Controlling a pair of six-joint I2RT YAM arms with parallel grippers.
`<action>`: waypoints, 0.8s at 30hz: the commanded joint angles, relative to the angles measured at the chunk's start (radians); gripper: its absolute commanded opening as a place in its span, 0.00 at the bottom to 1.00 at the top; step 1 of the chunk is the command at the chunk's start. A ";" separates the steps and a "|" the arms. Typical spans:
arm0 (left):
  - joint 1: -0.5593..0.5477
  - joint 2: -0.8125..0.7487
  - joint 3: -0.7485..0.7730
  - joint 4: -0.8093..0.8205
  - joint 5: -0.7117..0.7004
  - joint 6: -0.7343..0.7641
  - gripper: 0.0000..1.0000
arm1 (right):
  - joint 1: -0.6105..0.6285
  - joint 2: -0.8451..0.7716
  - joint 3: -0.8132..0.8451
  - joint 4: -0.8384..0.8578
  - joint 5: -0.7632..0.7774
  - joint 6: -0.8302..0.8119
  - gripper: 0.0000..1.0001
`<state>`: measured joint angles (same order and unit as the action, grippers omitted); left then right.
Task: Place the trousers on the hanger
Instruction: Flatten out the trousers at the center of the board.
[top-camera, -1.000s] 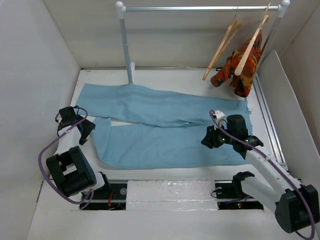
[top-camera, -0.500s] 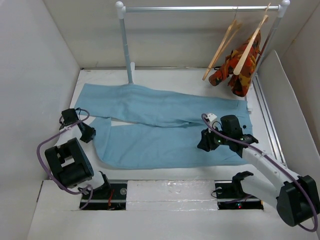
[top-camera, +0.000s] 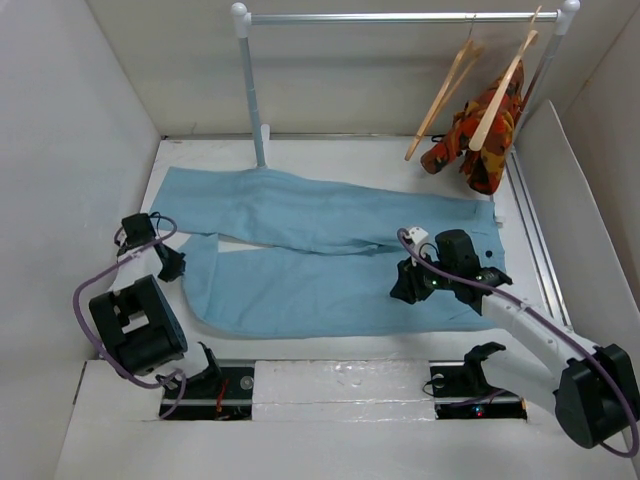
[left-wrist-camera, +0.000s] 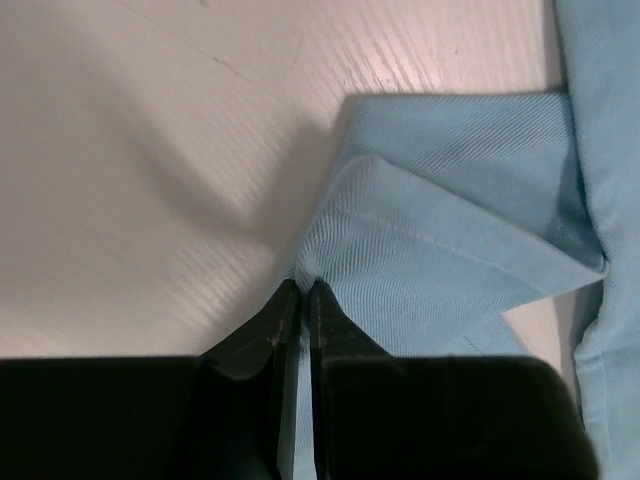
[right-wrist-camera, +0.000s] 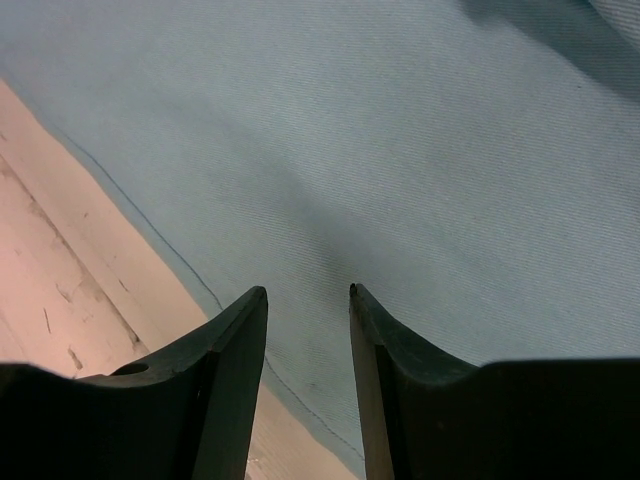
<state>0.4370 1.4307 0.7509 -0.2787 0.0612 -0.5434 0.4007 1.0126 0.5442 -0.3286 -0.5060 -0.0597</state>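
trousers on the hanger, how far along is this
Early stage. Done: nothing is hung; the trousers lie spread on the table. In hand: the left end effector is shut on a folded hem corner of the trousers, and the right end effector hovers open over the near leg. Left: lifting the cloth and draping it over the hanger, which hangs bare on the rail.

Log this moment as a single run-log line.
left gripper: jaws shut on trousers hem corner | right gripper: jaws open over trousers leg | hanger: bare, hanging on rail
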 joint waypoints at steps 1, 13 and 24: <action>0.011 -0.128 0.080 -0.072 -0.151 0.000 0.00 | 0.010 -0.009 0.056 0.022 0.004 -0.018 0.44; 0.019 -0.486 0.235 -0.471 -0.399 -0.147 0.00 | -0.077 -0.072 0.118 -0.211 0.127 -0.108 0.54; -0.130 -0.638 0.430 -0.545 -0.362 -0.230 0.00 | -0.317 0.050 0.246 -0.392 0.151 -0.060 0.47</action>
<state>0.3183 0.8253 1.1572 -0.8261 -0.3145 -0.7422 0.1551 1.0527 0.7208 -0.6403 -0.4023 -0.1463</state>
